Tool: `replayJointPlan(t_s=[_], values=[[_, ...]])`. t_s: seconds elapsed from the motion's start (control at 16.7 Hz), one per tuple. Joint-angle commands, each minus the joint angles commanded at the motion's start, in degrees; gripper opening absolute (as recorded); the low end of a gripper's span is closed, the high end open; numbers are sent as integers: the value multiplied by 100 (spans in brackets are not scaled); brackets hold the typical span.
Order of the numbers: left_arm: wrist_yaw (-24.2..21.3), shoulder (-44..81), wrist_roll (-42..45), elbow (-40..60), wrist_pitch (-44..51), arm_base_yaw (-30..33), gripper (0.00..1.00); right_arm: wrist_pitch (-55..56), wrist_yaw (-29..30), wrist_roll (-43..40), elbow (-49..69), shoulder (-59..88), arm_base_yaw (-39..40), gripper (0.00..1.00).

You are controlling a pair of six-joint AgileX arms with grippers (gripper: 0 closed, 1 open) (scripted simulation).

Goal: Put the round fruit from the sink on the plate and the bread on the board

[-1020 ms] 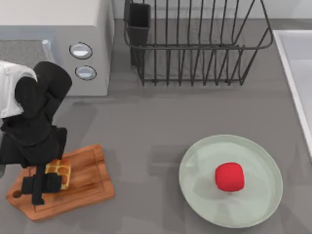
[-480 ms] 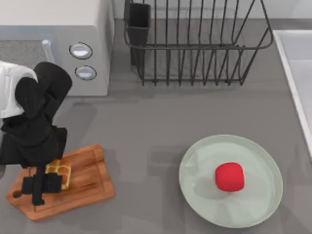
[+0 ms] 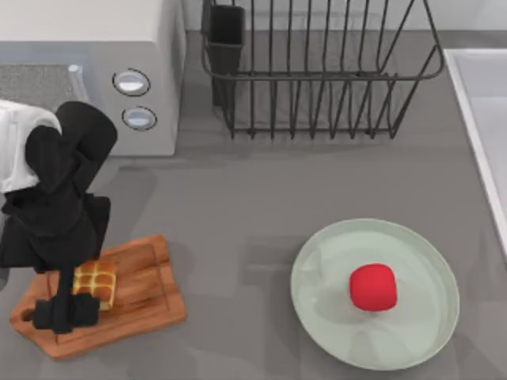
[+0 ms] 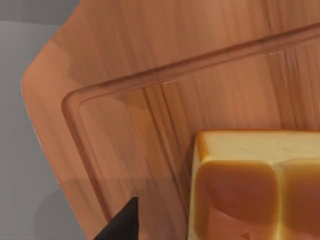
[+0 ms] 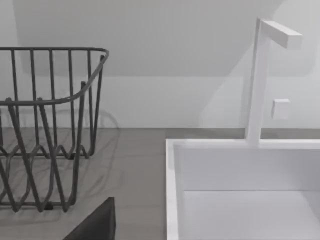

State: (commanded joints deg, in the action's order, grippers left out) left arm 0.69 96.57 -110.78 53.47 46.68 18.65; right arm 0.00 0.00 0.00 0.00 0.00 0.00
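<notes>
Grey countertop carries the board point(image 3: 119, 305) left of the plate point(image 3: 375, 294); the bread point(image 3: 95, 283) sits on the board, the round fruit point(image 3: 373, 286) on the plate. Left gripper point(image 3: 66, 313) hangs just beside the bread, fingers released.

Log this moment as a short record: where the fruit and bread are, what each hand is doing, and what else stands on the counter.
round fruit: red, resting on the plate
plate: mint green, toward the table's right
bread: on the board, hand fingers apart from it
board: wooden, at the table's left front
left hand: over the board's handle end, open
sink: at the table's right edge, basin seen in the right wrist view
other items: microwave, wire dish rack, faucet
</notes>
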Motion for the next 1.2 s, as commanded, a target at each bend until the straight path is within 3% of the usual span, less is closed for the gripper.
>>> replayJointPlan(t_s=[0.66,0.9,1.2], values=[[6,-348,278,-108,-107,-23,100,0,0,0,0,0,0,100],[0,-1580,1321,-753,-619,-137,100,0,0,0,0,0,0,100],[-36,-4028,3566,-1972,-1632,-393,100,0,0,0,0,0,0,100]])
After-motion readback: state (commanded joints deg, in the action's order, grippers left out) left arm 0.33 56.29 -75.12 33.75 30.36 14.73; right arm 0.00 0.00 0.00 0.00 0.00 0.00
